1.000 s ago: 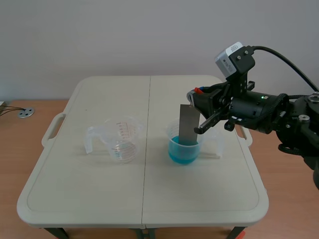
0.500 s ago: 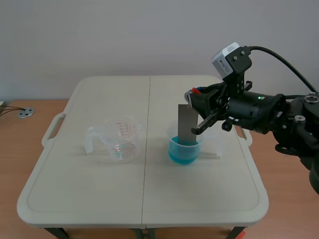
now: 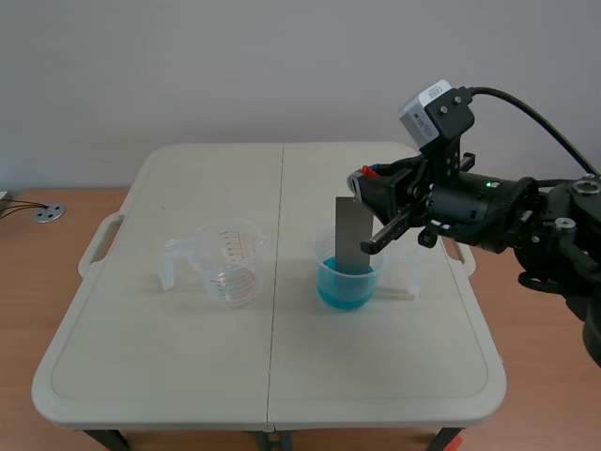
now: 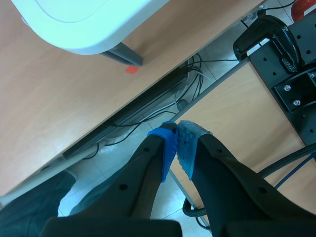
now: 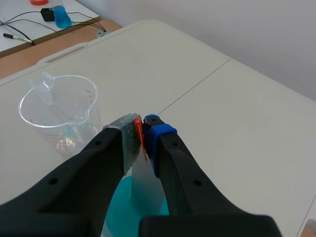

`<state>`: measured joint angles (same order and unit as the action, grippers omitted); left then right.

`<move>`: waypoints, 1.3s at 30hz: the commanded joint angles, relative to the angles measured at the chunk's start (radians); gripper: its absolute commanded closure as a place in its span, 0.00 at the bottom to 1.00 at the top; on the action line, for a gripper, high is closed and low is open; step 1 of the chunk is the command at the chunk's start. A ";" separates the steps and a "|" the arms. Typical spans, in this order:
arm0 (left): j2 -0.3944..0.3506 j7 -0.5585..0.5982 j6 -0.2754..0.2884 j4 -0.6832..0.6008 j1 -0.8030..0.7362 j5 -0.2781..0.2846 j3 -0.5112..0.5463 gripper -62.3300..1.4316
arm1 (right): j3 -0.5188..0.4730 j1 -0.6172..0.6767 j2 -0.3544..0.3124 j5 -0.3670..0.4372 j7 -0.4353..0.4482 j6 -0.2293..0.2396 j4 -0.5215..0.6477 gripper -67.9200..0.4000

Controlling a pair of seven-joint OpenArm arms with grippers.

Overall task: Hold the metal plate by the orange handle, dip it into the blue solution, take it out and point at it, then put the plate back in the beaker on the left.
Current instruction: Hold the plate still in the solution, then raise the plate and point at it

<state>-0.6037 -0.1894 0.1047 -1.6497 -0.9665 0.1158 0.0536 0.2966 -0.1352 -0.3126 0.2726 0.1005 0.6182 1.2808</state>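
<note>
Left claw: clenched on nothing, pads pressed together, hanging below the edge of the surface, over floor cables.
Left beaker: clear, red scale marks, upright, left of the centre seam.
Metal plate: upright, lower end down inside the right beaker, standing in the liquid.
Blue solution: filling the bottom of the right beaker, just right of the seam.
Orange handle: at the plate's top, pinched between two pads.
Right claw: grasping the orange handle, above the right beaker, arm entering from the right.
</note>
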 commanded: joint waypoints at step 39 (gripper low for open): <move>0.007 0.005 0.015 -0.061 0.123 0.002 0.036 0.94 | -0.140 0.039 -0.034 0.053 -0.124 0.061 0.380 0.97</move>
<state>-0.6010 -0.1936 0.1238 -1.6711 -0.8501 0.1158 0.0772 0.1680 -0.0845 -0.3408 0.3069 -0.0311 0.6781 1.6363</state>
